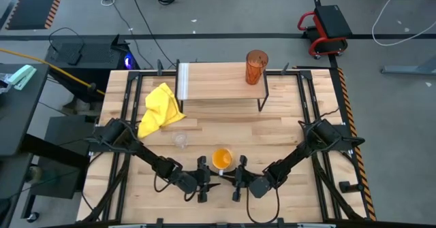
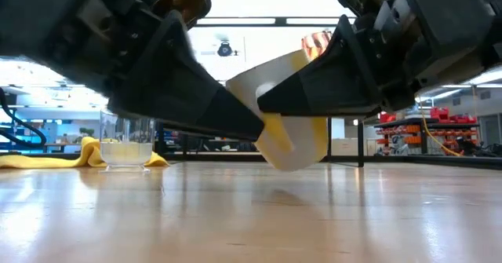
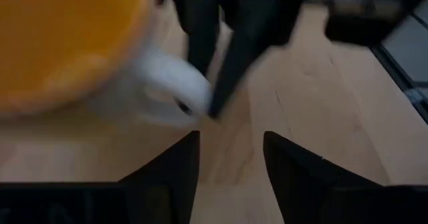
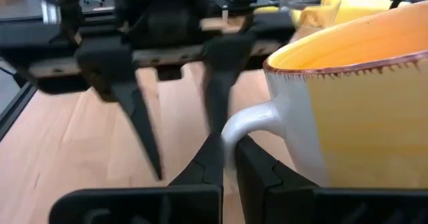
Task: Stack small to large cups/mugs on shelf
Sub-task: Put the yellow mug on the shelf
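Observation:
The orange mug [image 1: 222, 158], white outside, sits tilted near the table's near edge, between my two grippers. My right gripper [image 4: 231, 154] is shut on its handle. My left gripper [image 3: 231, 144] is open and faces the right one just beside the handle, touching nothing. The small clear glass cup [image 1: 180, 141] stands upright on the table left of the mug. The amber tumbler [image 1: 256, 67] stands on the right end of the shelf [image 1: 218, 85], which stands at the table's far side. My right gripper pinches the mug's white handle [image 4: 249, 122] between its two fingers, coming level from the table's right. The mug [image 2: 292, 129] leans over in the hold, its lower edge [image 2: 281, 166] close to the tabletop. I cannot tell whether that edge touches the table.
A crumpled yellow cloth [image 1: 160, 109] lies left of the shelf, behind the glass cup. Black frame rails [image 1: 308, 99] run along the table's left and right sides. Bare wood lies between the mug and the shelf.

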Tool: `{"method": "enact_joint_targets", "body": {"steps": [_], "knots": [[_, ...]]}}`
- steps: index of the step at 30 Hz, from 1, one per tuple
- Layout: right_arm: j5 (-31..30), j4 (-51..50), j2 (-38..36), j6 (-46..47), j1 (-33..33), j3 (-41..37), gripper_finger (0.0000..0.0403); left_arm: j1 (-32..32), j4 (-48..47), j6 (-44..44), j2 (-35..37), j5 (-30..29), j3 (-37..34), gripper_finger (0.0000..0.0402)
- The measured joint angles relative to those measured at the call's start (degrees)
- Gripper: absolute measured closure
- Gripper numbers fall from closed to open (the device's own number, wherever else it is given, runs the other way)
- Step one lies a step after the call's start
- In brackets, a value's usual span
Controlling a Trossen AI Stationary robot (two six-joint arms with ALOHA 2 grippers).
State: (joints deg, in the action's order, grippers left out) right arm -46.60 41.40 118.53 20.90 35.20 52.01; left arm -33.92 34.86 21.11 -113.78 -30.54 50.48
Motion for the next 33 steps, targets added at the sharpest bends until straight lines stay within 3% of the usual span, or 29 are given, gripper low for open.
{"method": "enact_joint_targets", "body": {"steps": [6,11,20,25,33], "knots": [[-0.42,-4.19,-5.09,-0.1,0.27,-0.41,0.0383,-0.48,-1.95,2.11,-0.01,-0.05,-0.04,0.0225],[-2.04,-2.72,-10.13,-0.08,0.81,-5.34,0.0383,-0.48,-2.14,2.23,-0.02,-0.14,-0.07,0.0226],[-2.07,17.78,-15.05,-6.53,3.23,-16.43,0.0384,-0.39,-2.09,2.27,-0.11,-0.31,-0.13,0.0226],[-0.39,20.34,-15.81,-10.9,2.24,-17.18,0.0384,-0.38,-2.08,2.27,-0.11,-0.33,-0.13,0.0227],[8.18,20.27,-19.32,-15.18,-4.76,-16.24,0.0385,-0.28,-2.06,2.33,-0.13,-0.31,-0.15,0.0229]]}}
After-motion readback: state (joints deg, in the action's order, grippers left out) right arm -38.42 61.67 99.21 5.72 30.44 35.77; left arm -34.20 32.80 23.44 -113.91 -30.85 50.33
